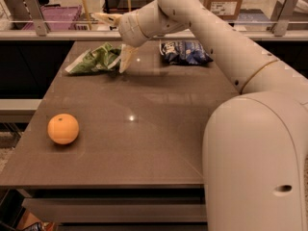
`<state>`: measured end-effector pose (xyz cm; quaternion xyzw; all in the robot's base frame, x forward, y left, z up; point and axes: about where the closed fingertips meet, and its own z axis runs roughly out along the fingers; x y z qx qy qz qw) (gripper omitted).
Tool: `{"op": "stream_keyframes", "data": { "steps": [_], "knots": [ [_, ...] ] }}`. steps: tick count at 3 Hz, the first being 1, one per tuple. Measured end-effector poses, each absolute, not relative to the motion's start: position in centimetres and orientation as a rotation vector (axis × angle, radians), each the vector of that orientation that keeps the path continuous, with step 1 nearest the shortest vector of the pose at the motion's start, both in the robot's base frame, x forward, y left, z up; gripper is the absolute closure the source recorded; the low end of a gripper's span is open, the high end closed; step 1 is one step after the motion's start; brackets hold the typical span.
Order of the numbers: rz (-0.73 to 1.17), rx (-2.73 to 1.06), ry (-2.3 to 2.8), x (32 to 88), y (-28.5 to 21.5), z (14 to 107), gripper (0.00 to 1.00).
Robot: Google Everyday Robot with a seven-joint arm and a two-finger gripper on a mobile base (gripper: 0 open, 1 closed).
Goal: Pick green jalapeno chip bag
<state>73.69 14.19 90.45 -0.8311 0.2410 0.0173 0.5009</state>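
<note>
The green jalapeno chip bag (92,60) lies crumpled at the far left of the table, light green with white edges. My gripper (110,42) is just to the right of it, above the table's back part, with the arm reaching in from the right. It is open: one cream finger (126,59) points down and touches the bag's right edge, while the other (106,18) sticks out to the upper left, above the bag. Nothing is held.
A dark blue chip bag (185,52) lies at the far right of the table, right of the gripper. An orange (63,128) sits near the left front. The brown table (144,143) ends at a rail behind. My white base (255,167) fills the right front.
</note>
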Motion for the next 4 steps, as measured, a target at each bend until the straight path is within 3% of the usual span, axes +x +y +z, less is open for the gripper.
{"op": "stream_keyframes", "data": {
  "steps": [2, 4],
  "knots": [
    [0.08, -1.988, 0.561, 74.1, 15.1, 89.8, 0.0],
    [0.095, -1.976, 0.578, 74.4, 15.4, 88.7, 0.41]
  ]
}}
